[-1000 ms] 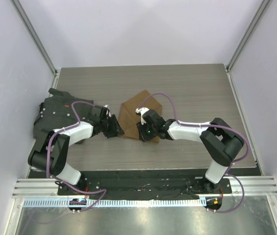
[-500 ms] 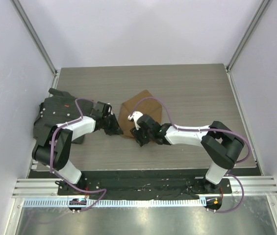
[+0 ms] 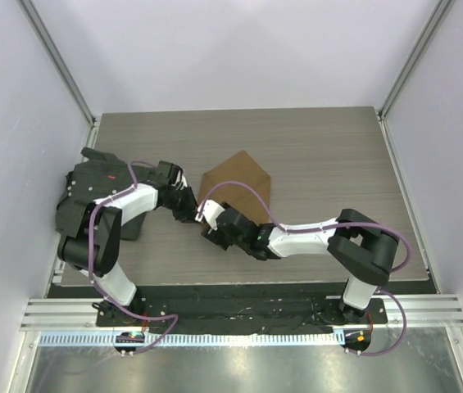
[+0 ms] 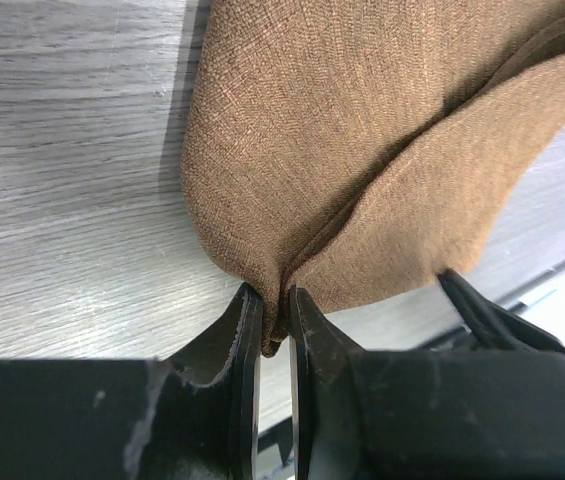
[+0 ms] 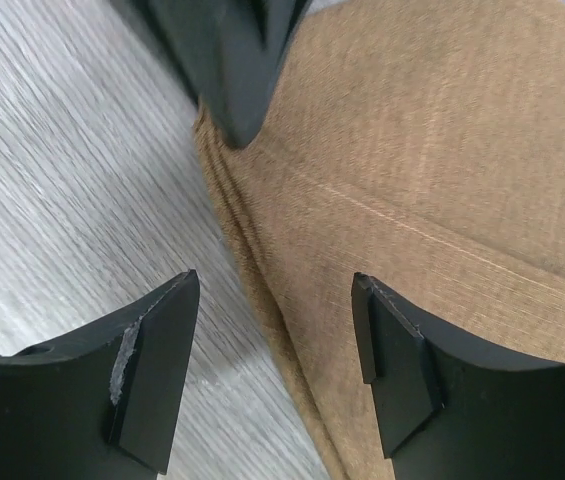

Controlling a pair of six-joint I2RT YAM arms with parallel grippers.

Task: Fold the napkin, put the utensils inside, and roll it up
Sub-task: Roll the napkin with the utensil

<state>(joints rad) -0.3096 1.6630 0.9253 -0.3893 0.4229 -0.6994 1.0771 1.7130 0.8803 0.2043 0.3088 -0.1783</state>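
From above, the napkin (image 3: pixel 239 176) is a plain tan-brown cloth, folded into a flat shape with a peak pointing to the far side. It lies on the grey wood-grain table (image 3: pixel 329 147), a little left of the middle. My left pincer (image 3: pixel 192 211) reaches it from the left and my right pincer (image 3: pixel 211 225) from the right. The two meet at the cloth's near-left corner, which they hide from this camera. A crumpled dark mat (image 3: pixel 92 188) sits at the table's left edge, apart from the napkin. From up here I cannot tell how either set of jaws stands.

My left wrist camera settles that for the left side. The napkin (image 4: pixel 362 150) shows a coarse woven texture, its layers gathered into a puckered point with folds fanning away from it. That point is nipped between my left pincer's (image 4: pixel 272 305) two black fingers (image 4: pixel 245 325), which stand nearly together with only cloth between them. The table (image 4: pixel 62 150) shows to the left of the cloth.

My right wrist camera shows what the other two do not. My right pincer (image 5: pixel 274 290) stands wide apart and holds nothing, one finger over bare table (image 5: pixel 52 150), the other over the napkin (image 5: pixel 442 180). The doubled cloth edge runs between them, and a pale straight crease crosses the fabric. A black finger of my left pincer (image 5: pixel 227 60) comes in at the top, at the same edge.
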